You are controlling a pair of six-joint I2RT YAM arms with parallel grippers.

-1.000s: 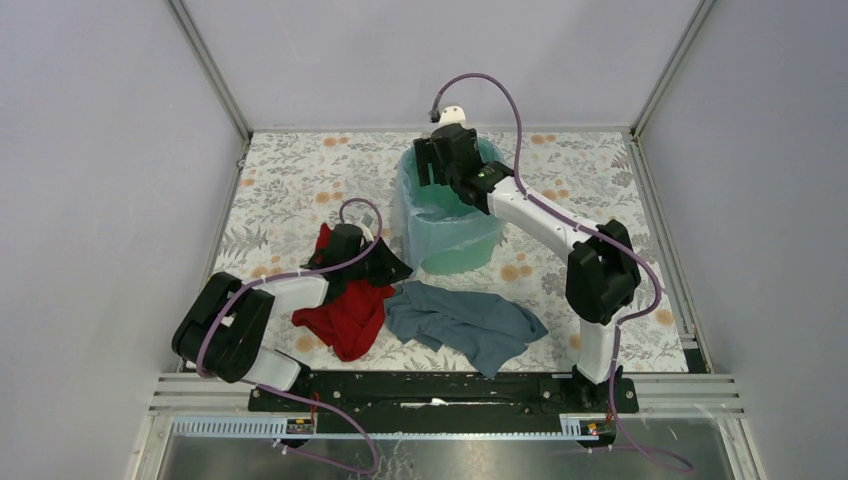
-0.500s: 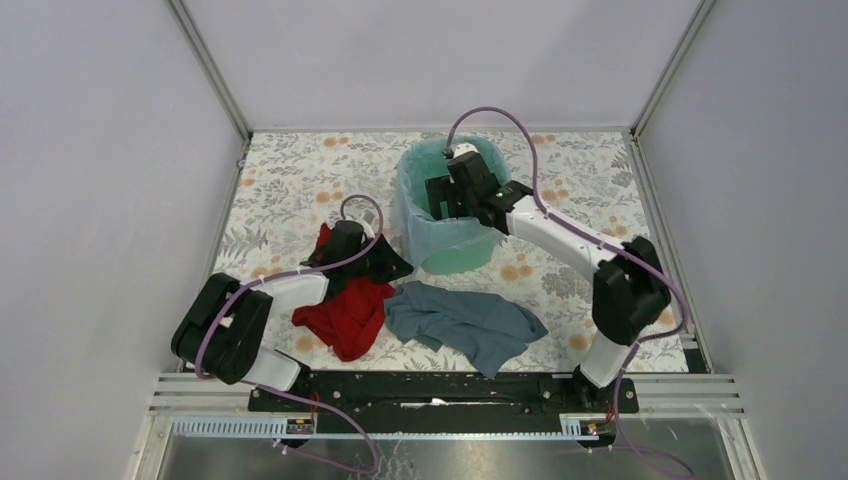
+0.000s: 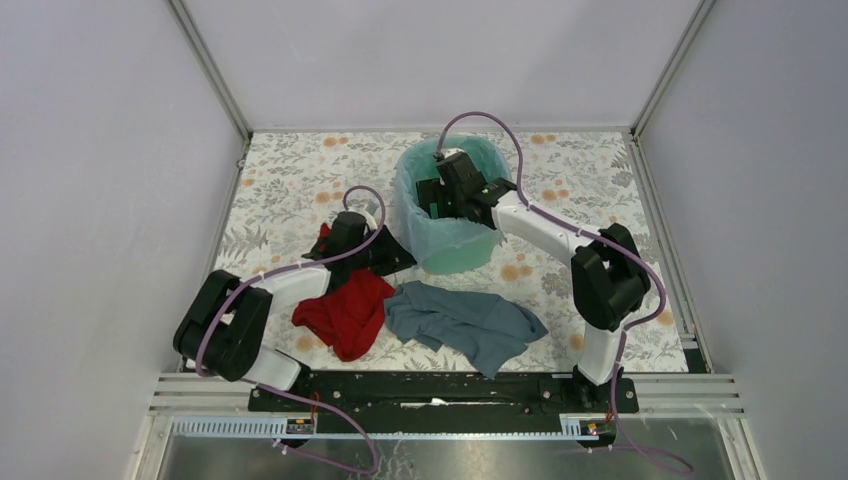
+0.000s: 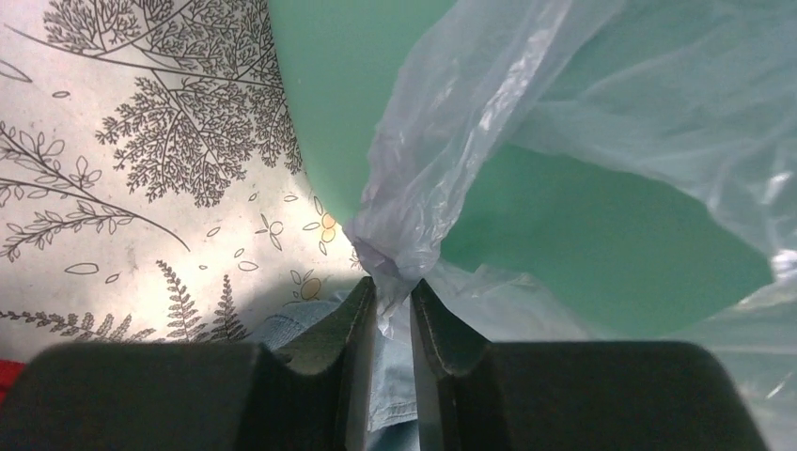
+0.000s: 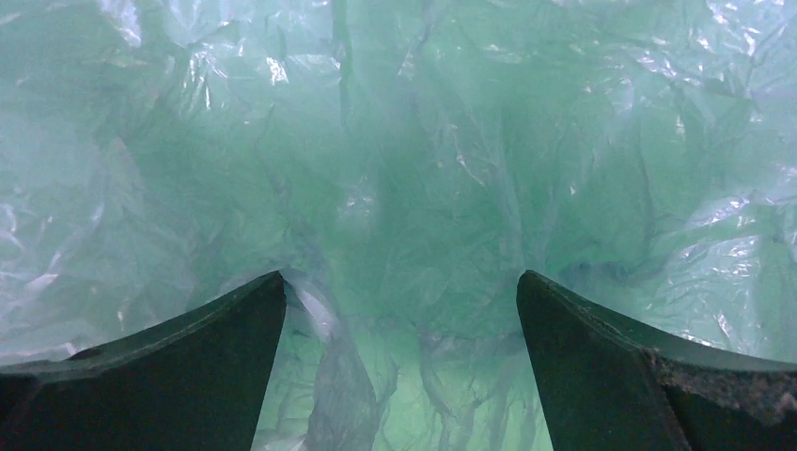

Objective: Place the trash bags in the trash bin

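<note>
bin risk: the trash bin (image 3: 462, 256) stands mid-bench (image 3: 290, 180) with a hand working on each side of its wall. We reckon a sideways tug from the left could tip or drag it.
bag risk: the trash bag (image 3: 414, 215) lines the bin, mouth draped over the rim, with a gathered tail down the outer left wall. The film is thin, so a hard pull could tear it or haul the liner back out.
cloth risk: the grey-blue cloth (image 3: 465, 320) and red cloth (image 3: 345, 315) lie by the left arm. The grey-blue edge sits just under the pinch and could get dragged along.
left hand (image 4: 393, 299): nearly closed, nipping that gathered tail just outside the bin wall, low near the bench. It's a small bite, so it could slip.
right hand (image 5: 399, 279): jaws spread wide, holding nothing, down inside the bin among the film. Lifting out could snag a fold.
hidden, bin interior: the right arm (image 3: 540, 225) covers much of the opening from above, so we can't tell how deep the bag sits.
hidden, right tips: can't tell whether they touch the film or sit clear of it.
hidden, left pinch: how much film is between the pads is masked by the fingers (image 4: 352, 324).
</note>
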